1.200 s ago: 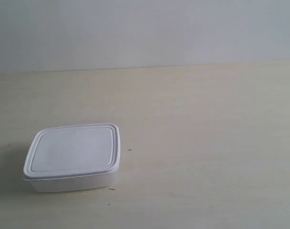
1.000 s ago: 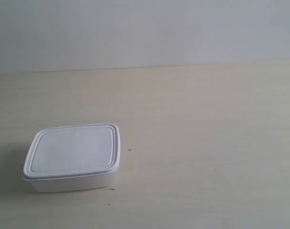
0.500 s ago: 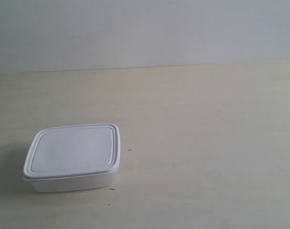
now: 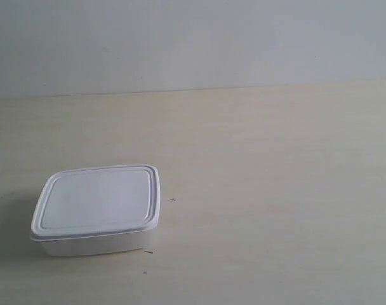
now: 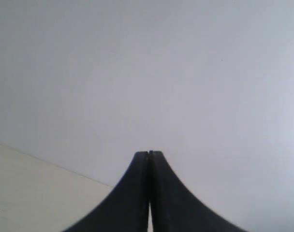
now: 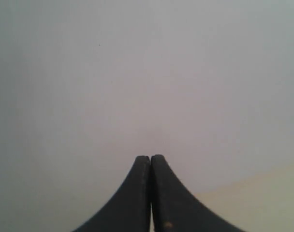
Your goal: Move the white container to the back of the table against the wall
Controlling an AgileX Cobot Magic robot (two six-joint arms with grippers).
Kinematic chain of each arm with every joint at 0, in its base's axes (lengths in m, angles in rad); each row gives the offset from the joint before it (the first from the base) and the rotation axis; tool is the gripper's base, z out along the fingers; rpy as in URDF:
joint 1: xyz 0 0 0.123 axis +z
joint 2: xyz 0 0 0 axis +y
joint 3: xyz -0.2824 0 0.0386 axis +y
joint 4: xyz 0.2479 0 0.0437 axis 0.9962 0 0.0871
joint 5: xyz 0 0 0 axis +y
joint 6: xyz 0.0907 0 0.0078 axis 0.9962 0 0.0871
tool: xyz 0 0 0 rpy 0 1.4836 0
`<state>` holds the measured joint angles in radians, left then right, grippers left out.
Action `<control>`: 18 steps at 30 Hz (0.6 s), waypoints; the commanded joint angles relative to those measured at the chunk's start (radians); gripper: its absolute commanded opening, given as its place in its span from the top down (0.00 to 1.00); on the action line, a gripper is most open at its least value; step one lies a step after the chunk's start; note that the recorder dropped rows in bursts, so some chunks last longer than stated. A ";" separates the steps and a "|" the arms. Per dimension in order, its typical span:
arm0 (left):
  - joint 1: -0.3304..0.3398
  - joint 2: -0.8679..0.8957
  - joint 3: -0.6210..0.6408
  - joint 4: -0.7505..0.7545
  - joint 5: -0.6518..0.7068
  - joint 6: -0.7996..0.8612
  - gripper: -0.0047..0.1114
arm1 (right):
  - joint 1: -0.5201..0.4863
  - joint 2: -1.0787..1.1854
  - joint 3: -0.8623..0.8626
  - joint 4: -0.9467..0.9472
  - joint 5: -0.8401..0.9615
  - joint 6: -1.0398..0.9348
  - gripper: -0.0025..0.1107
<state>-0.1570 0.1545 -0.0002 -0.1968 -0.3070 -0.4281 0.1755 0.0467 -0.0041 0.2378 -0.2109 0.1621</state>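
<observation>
The white container [image 4: 96, 208], a shallow lidded box, rests on the cream table [image 4: 269, 190] near the front left of the exterior view, well short of the grey-white wall [image 4: 193, 44]. No arm shows in the exterior view. My left gripper [image 5: 149, 153] is shut with nothing between its black fingers, and it faces the wall [image 5: 161, 72] with a strip of table [image 5: 36, 193] at one corner. My right gripper [image 6: 150, 157] is likewise shut and empty, facing the wall [image 6: 137, 72]. Neither wrist view shows the container.
A few tiny dark specks [image 4: 173, 200] lie on the table beside the container. The table's back edge meets the wall along a straight line [image 4: 244, 88]. A wedge of table [image 6: 263, 198] shows in the right wrist view.
</observation>
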 commanded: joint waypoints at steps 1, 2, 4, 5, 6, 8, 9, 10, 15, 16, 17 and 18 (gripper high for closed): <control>-0.005 -0.007 0.000 -0.016 0.034 -0.073 0.96 | -0.001 -0.003 0.004 -0.001 0.045 0.082 0.98; -0.005 -0.007 0.000 -0.016 0.061 -0.073 0.96 | -0.001 -0.003 0.004 -0.001 0.065 0.108 0.98; -0.005 -0.007 0.000 -0.016 0.097 -0.073 0.96 | -0.001 -0.001 0.004 -0.001 0.105 0.131 0.98; -0.005 -0.007 0.000 -0.016 0.123 -0.073 0.96 | -0.001 -0.001 0.004 -0.001 0.123 0.131 0.98; -0.005 -0.007 0.000 -0.016 0.125 -0.076 0.96 | -0.001 -0.001 0.004 -0.001 0.133 0.129 0.98; -0.005 -0.007 0.000 -0.016 0.125 -0.076 0.96 | -0.001 -0.001 0.004 -0.001 0.133 0.129 0.98; -0.005 -0.007 0.000 -0.016 0.125 -0.076 0.96 | -0.001 -0.001 0.004 -0.001 0.133 0.129 0.98; -0.005 -0.007 0.000 -0.016 0.125 -0.076 0.96 | -0.001 -0.001 0.004 -0.001 0.133 0.129 0.98; -0.005 -0.007 0.000 -0.016 0.164 -0.073 0.96 | -0.001 -0.001 0.004 -0.001 0.141 0.155 0.98; -0.005 -0.007 0.000 -0.016 0.183 -0.076 0.96 | -0.001 -0.001 0.004 -0.001 0.176 0.171 0.98; -0.005 -0.007 0.000 -0.017 0.219 -0.080 0.96 | -0.001 -0.001 0.003 -0.001 0.232 0.180 0.98; -0.005 -0.003 0.000 -0.017 0.254 -0.080 0.96 | -0.001 0.003 -0.018 -0.001 0.291 0.180 0.98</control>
<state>-0.1570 0.1545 -0.0002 -0.2063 -0.1253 -0.5006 0.1755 0.0467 -0.0041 0.2398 -0.0320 0.3230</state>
